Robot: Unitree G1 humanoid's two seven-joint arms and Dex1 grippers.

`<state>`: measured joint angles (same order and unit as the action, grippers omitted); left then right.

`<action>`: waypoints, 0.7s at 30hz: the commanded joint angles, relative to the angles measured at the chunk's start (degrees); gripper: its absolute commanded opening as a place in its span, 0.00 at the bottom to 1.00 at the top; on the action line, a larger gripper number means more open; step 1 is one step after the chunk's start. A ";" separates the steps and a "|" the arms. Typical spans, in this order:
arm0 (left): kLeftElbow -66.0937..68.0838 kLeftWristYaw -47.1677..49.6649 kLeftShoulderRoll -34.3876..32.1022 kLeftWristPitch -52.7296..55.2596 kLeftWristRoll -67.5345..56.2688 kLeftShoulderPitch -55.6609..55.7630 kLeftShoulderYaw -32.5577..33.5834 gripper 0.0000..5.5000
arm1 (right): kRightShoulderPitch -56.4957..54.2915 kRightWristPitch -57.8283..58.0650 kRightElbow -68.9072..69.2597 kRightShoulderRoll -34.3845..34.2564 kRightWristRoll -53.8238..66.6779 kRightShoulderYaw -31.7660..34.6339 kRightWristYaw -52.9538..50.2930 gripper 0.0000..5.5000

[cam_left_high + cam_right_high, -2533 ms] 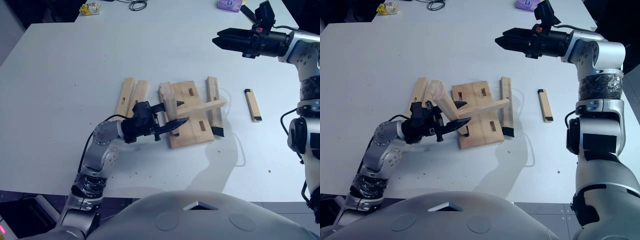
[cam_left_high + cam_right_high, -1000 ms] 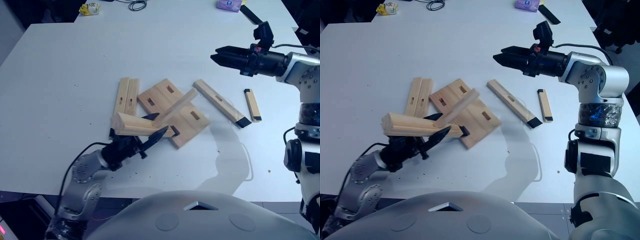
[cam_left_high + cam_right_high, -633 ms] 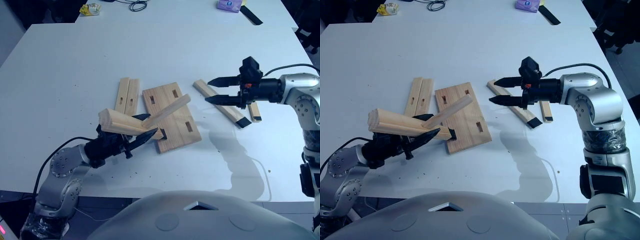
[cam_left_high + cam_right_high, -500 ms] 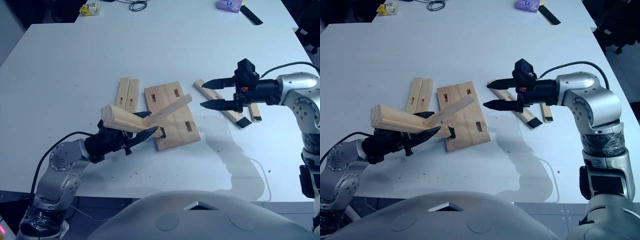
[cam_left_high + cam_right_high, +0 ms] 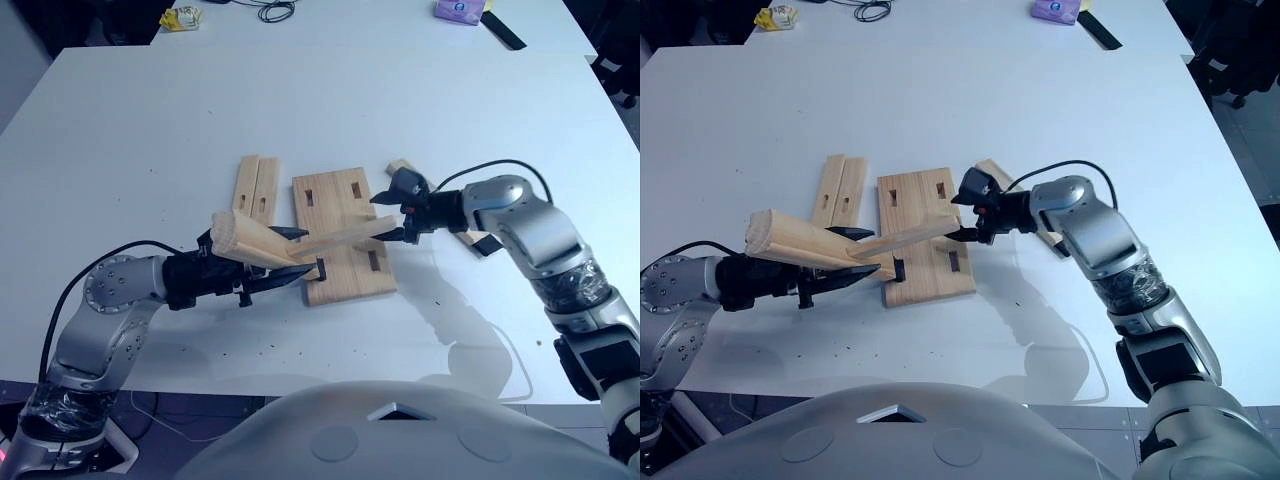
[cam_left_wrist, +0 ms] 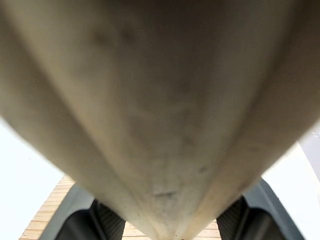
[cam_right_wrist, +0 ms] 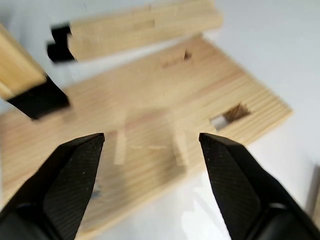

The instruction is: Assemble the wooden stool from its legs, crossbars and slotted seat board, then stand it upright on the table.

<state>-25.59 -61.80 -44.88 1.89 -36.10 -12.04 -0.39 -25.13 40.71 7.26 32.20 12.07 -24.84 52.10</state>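
Note:
My left gripper (image 5: 275, 272) is shut on a thick wooden leg (image 5: 246, 238) and holds it tilted above the table's front left. A thin crossbar (image 5: 340, 238) sticks out of that leg and slants over the slotted seat board (image 5: 340, 200), which lies flat. My right gripper (image 5: 392, 214) is open, with its fingers below the crossbar's free end. In the right wrist view its fingers (image 7: 75, 180) stand wide apart over the seat board (image 7: 250, 107). The held leg (image 6: 160, 100) sits close before the left wrist camera.
Two more legs (image 5: 255, 185) lie side by side left of the board. Another leg (image 5: 992, 170) with a black foot lies behind my right arm. A purple packet (image 5: 459, 10) and a yellow item (image 5: 181, 16) sit at the table's far edge.
My right gripper swung down from the back right and moved left to the crossbar's end. My left gripper moved the leg with its crossbar to the left, and the board turned.

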 commanded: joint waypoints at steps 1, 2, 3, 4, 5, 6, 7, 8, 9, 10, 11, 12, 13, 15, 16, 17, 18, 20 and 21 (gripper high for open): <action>3.69 -3.70 -3.69 5.22 3.24 -0.59 -2.86 0.37 | 1.08 -0.10 1.26 -0.41 -2.84 -1.76 -1.93 0.64; 4.18 -4.27 -4.08 5.40 3.41 -0.32 -3.09 0.37 | 1.47 0.64 2.41 -0.48 -2.83 -1.71 -2.24 0.64; 4.62 -4.89 -4.43 5.53 3.36 -0.18 -3.23 0.37 | 1.89 1.45 3.60 -0.62 -2.73 -1.68 -2.56 0.64; 4.97 -5.58 -4.82 5.68 3.22 -0.05 -3.43 0.37 | 2.31 2.29 4.78 -0.80 -2.58 -1.70 -2.94 0.64; 5.14 -6.16 -5.14 5.82 3.12 0.17 -3.78 0.37 | 2.76 2.99 5.81 -0.89 -2.37 -1.67 -3.24 0.64; 5.31 -6.75 -5.46 5.88 3.30 0.58 -4.27 0.37 | 3.26 3.65 6.84 -0.91 -2.18 -1.67 -3.49 0.64; 5.77 -7.15 -5.62 5.75 3.64 1.10 -4.72 0.37 | 3.68 4.19 7.64 -0.91 -2.06 -1.66 -3.72 0.64; 6.53 -7.22 -5.49 5.45 4.15 1.80 -5.03 0.37 | 3.98 4.52 8.14 -0.91 -2.02 -1.67 -3.86 0.64; 7.43 -6.85 -5.15 4.91 4.64 2.44 -4.94 0.37 | 4.05 4.85 8.49 -1.00 -2.02 -1.86 -4.02 0.64; 8.22 -5.84 -4.43 4.64 4.80 3.07 -4.59 0.37 | 4.00 5.09 8.62 -1.10 -2.05 -2.01 -4.08 0.64; 8.73 -4.33 -3.30 4.83 4.35 3.72 -4.00 0.37 | 3.96 5.24 8.63 -1.13 -2.09 -2.08 -4.09 0.64; 8.54 -2.63 -2.20 5.54 3.19 3.98 -3.22 0.37 | 3.93 5.27 8.56 -1.08 -2.19 -2.10 -4.08 0.64; 7.84 -1.22 -1.38 6.21 1.86 3.66 -2.46 0.37 | 3.93 5.25 8.38 -1.00 -2.29 -2.12 -4.02 0.64; 6.16 0.36 -0.59 6.34 0.95 1.63 -1.81 0.37 | 4.06 5.29 8.08 -0.81 -2.46 -2.12 -4.00 0.64; 5.37 0.83 -0.38 5.94 1.34 0.24 -1.75 0.37 | 4.05 5.26 7.95 -0.69 -2.51 -2.18 -3.89 0.64; 4.75 1.17 -0.19 5.52 1.82 -1.10 -1.79 0.37 | 4.02 5.45 7.90 -0.60 -2.53 -2.27 -3.79 0.64; 4.14 1.59 0.04 5.24 2.22 -2.25 -1.89 0.37 | 3.96 5.66 7.86 -0.38 -2.58 -2.40 -3.62 0.64; 3.49 1.83 0.12 4.63 3.15 -3.42 -2.55 0.37 | 3.90 5.51 7.86 0.53 -3.20 -3.03 -3.25 0.64; 3.31 1.81 0.05 4.43 3.54 -3.53 -2.86 0.37 | 3.85 5.24 7.79 0.98 -3.55 -3.26 -3.10 0.64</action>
<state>-24.16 -59.59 -43.99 3.18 -37.51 -11.76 -0.20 -21.09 45.78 15.02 31.94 9.37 -27.36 48.71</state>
